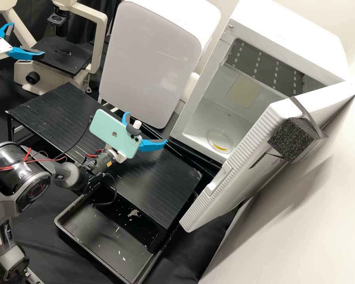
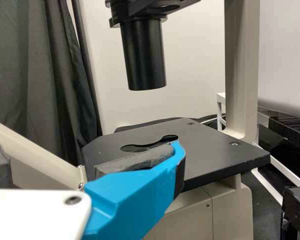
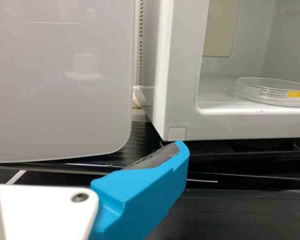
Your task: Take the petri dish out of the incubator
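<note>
I could see the flat, round, clear petri dish (image 1: 220,140) with its yellow strip inside the white box-shaped incubator (image 1: 299,35), right of the middle of the high view. It lay on the incubator floor, near the open front, with its big round side facing up. My right tool (image 1: 146,126) was near the middle of that same frame, over the long black surface (image 1: 161,189). Its bright blue fingers (image 1: 152,146) were wide apart, with nothing between them. So the dish was to the right of the tool and a bit lower in the frame, well apart from it. The thick white door (image 1: 225,177) stood open, past the dish.

The right tool was the near one, so I thought it should do the job. My left tool (image 1: 28,38) was at the upper left, by the cream and black microscope (image 1: 69,55), open too and far from the dish. I judged that the right tool had to go across and in, then grip the dish by its thin sides.
</note>
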Controlling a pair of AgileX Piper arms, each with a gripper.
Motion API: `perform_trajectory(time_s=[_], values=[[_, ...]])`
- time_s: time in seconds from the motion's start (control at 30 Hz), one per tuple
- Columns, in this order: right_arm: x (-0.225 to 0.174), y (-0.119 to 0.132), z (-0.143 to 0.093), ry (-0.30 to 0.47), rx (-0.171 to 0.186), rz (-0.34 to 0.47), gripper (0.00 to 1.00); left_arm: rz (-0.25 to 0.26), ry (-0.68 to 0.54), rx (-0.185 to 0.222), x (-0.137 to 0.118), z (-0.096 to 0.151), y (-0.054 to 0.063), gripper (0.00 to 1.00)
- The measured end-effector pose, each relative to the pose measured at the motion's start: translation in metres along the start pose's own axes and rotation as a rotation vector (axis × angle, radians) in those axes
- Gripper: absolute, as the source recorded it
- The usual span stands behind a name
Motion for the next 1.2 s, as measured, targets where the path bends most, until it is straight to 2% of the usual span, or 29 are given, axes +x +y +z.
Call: perform_trajectory(time_s=[0.3,0.47,0.6,0.83,0.97,1.2], values=[[0.000,0.001,0.001,-0.002,0.000,0.002,1.00,0.000,0.000,0.000,0.000,0.000,0.000,1.00],[-0.010,0.007,0.014,0.010,-0.010,0.021,1.00,0.000,0.000,0.000,0.000,0.000,0.000,1.00],[-0.025,0.024,0.037,0.002,0.032,0.084,1.00,0.000,0.000,0.000,0.000,0.000,0.000,1.00],[-0.032,0.061,0.075,-0.051,0.076,0.217,1.00,0.000,0.000,0.000,0.000,0.000,0.000,1.00],[-0.022,0.081,0.098,-0.099,0.068,0.272,1.00,0.000,0.000,0.000,0.000,0.000,0.000,1.00],[0.000,0.101,0.108,-0.099,0.046,0.310,1.00,0.000,0.000,0.000,0.000,0.000,0.000,1.00]])
